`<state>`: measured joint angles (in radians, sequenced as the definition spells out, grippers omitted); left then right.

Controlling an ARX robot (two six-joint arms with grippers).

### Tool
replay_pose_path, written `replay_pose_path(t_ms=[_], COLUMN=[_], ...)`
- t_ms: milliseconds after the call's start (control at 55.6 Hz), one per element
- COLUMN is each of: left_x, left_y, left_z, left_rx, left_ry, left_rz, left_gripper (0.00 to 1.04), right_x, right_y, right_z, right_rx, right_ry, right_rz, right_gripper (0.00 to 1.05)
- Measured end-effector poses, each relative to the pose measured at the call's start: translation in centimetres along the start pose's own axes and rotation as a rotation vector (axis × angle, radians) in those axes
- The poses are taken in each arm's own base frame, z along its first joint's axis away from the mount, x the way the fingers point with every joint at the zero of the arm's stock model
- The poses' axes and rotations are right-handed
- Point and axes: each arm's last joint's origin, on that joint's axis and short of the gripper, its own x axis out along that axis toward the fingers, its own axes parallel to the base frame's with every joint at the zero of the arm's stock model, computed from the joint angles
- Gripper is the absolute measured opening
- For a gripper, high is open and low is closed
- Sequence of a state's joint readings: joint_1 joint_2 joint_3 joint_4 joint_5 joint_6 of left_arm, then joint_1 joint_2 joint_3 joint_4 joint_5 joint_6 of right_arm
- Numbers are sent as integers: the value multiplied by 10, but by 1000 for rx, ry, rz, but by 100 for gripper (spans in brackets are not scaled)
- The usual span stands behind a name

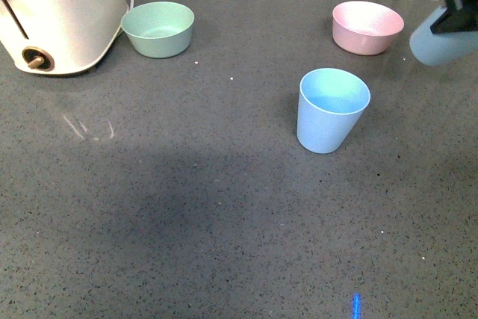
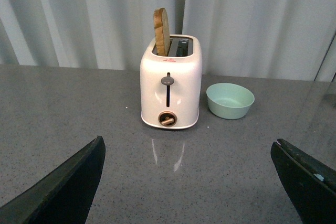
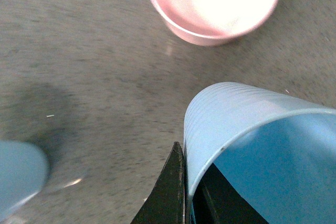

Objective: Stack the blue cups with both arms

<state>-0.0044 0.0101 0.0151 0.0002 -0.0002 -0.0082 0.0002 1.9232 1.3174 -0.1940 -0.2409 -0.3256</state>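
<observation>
The left black gripper (image 2: 188, 148) faces along the grey table (image 1: 187, 207) with fingers wide apart and empty, a light blue tapered plastic cup (image 1: 332, 110) stands upright right of centre, and the right black gripper (image 1: 457, 7), up in the air, pinches the wall of the matching cup (image 1: 435, 41), its axis slanted, base down-left.

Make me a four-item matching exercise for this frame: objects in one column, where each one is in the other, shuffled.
Column one
1. standing blue cup
2. lifted blue cup
3. green bowl
4. bread slice

Column two
A. sticking up from a slot of the toaster
B. clamped at its rim by the right gripper
C. on the table, beside the toaster
D. upright mid-table, untouched

Pairs: 1-D, 2-B, 3-C, 4-A
</observation>
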Motion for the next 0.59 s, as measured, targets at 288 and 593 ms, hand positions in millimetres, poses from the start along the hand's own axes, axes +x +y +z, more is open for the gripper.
replay_pose_path(t_ms=[288, 593], left_x=[0, 0], left_y=[0, 0], left_z=[0, 0], left_rx=[0, 0], left_ry=[0, 0], left_rz=[0, 0], left_gripper=[96, 96], right_x=[-71, -75], right_y=[58, 99], right_z=[14, -3], right_rx=[-242, -391], right_ry=[-130, -86], right_rz=[246, 330], right_gripper=[2, 2])
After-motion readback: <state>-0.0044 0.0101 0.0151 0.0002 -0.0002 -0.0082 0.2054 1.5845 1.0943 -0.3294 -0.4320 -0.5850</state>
